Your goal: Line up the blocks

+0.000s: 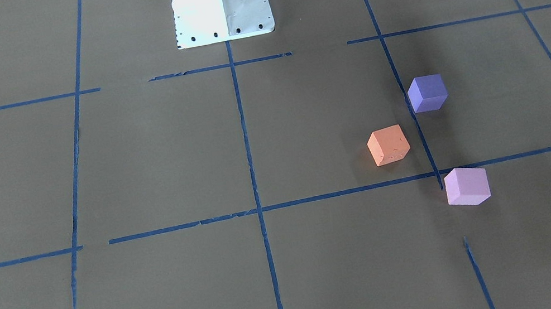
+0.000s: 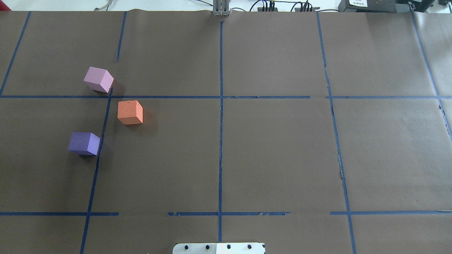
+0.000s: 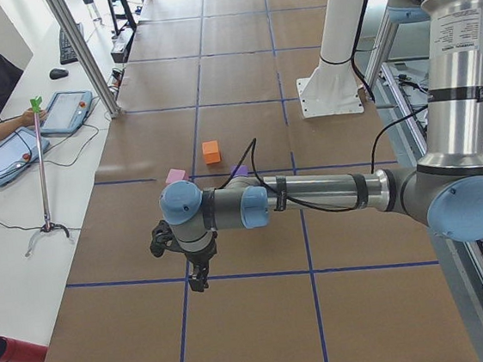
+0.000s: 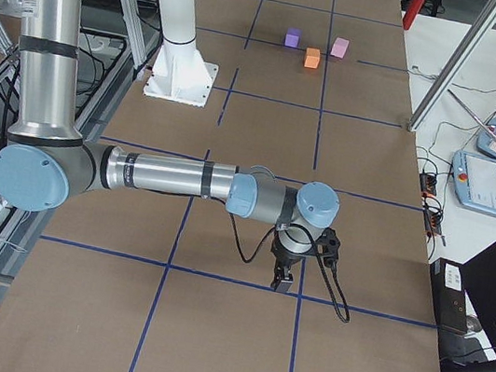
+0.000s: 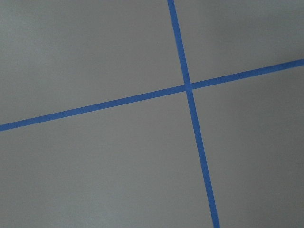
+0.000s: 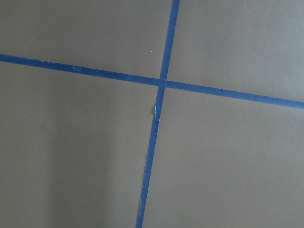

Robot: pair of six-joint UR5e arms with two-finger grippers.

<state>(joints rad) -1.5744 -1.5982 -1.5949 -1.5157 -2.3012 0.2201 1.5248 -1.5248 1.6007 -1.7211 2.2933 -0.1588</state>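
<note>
The table [image 2: 282, 151] is covered in brown paper marked into squares by blue tape [image 2: 220, 141]. All three blocks sit in its left half, well away from the far edge and from the white base [image 2: 219, 248].

The left gripper [image 3: 199, 282] hangs pointing down over the paper near a tape line, well apart from the blocks and closer to the table's left end. The right gripper [image 4: 283, 281] points down over a tape line far toward the right end. Only the side views show them, so I cannot tell how wide either one stands, and neither touches a block.

The pink block [image 2: 99, 79] lies farthest from the robot, and its corner seems to meet a tape crossing. The orange block [image 2: 130, 112] sits nearer, just right of the same line. The purple block [image 2: 84, 143] is nearest, just left of the line. None touch, the pink and orange ones are turned askew to the grid, and together they make a bend.
</note>
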